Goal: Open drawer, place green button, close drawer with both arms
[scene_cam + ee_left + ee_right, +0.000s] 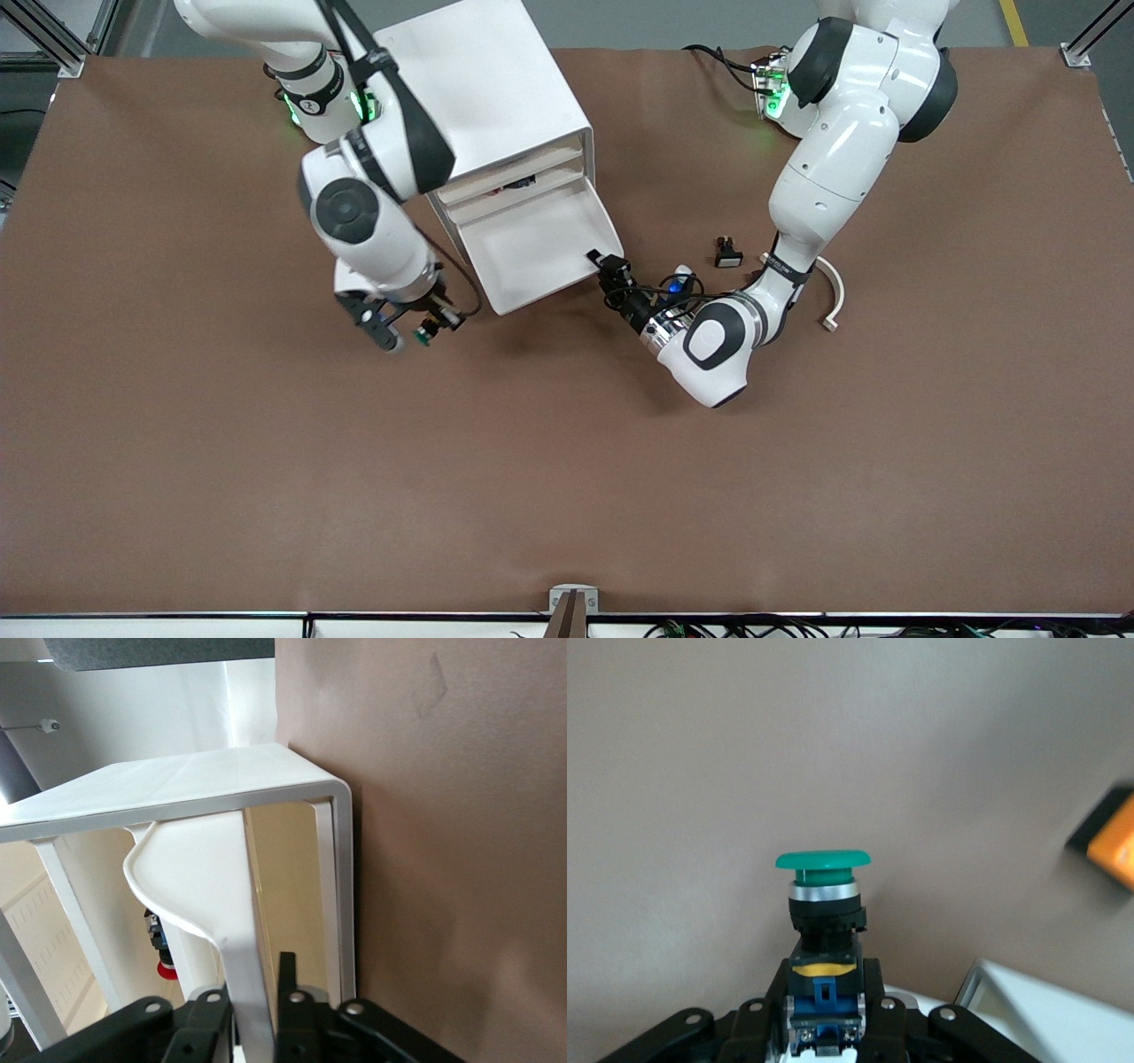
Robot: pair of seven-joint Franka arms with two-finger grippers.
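The brown table point(567, 478) carries everything. Near the robots' bases stands the white cabinet point(487, 80), its front turned toward the front camera. Its lowest drawer point(532, 252) is pulled well out and shows a bare white floor.

The left arm point(833, 168) reaches down to the drawer's corner at its own end of the table. The left gripper point(605, 263) sits at the drawer's front wall; in the left wrist view its black fingers point(288, 988) stand either side of the thin white wall point(239, 974), with a slight gap on at least one side, so whether it grips or has just let go I cannot tell.

The right arm point(363, 213) comes down beside the drawer at the other end. The right gripper point(432, 330) is clamped on the button point(424, 337), over bare table, just beside the drawer's front corner. In the right wrist view the button point(823, 904) stands straight out from between the fingers, held by its blue and yellow rear, green cap pointing away.

A curved white strip point(833, 297) lies by the left arm. A small black switch point(727, 252) with a white face rests on the table near it.
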